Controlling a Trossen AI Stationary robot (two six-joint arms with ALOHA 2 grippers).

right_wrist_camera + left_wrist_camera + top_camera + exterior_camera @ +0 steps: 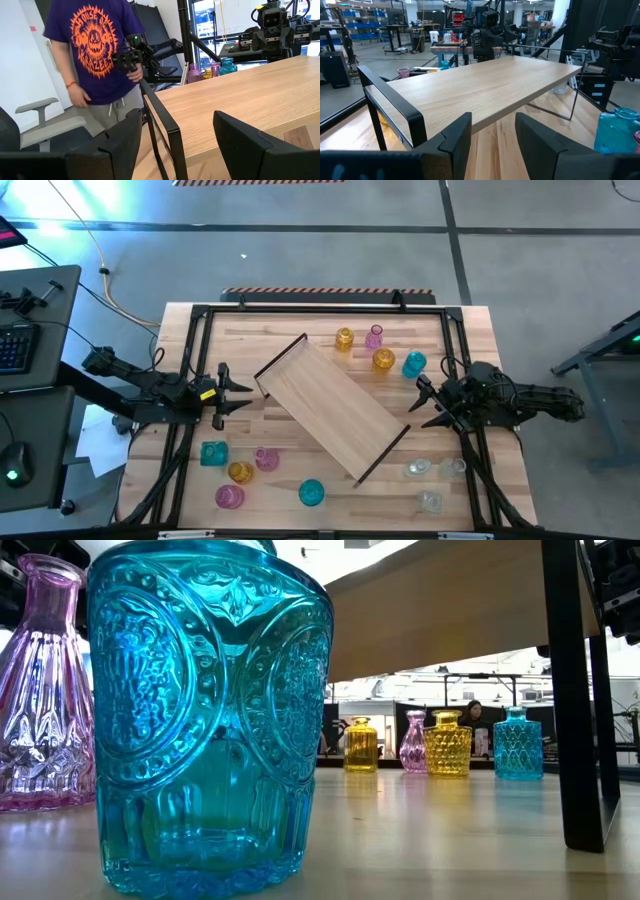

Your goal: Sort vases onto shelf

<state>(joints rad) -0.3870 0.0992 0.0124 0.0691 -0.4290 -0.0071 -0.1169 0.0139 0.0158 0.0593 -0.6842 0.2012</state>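
Shelf: the long light-wood shelf (333, 408) is lying diagonally across the middle of my table (480, 330), one dark end piece facing my left arm, the other pointing toward the near right corner.

Left gripper: I am holding my left gripper (236, 391) just off the shelf's left end, fingers (451, 141) parted and grasping nothing, the dark end piece standing right in front of them.

Right gripper: I am holding my right gripper (428, 403) beside the shelf's right long edge, fingers (248, 137) spread wide and empty, the board's surface stretching out ahead of them.

Far vases: four vases are standing on the tabletop beyond the shelf: an amber one (344, 339), a pink one (374, 336), a second amber one (384, 360) and a teal one (414, 364) nearest my right gripper.

Near-left vases: a teal vase (213, 453), an amber vase (240, 472) and a pink vase (266, 459) are clustering near my left side, with another pink vase (230, 497) and a teal vase (311, 493) closer to the near edge.

Clear vases: three clear vases (417, 469) are sitting near the right front corner, apart from the shelf.

Low view: the teal vase by the edge is filling the foreground, the pink one beside it.

Background: a person in a purple printed shirt (100, 47) is standing beyond the table.
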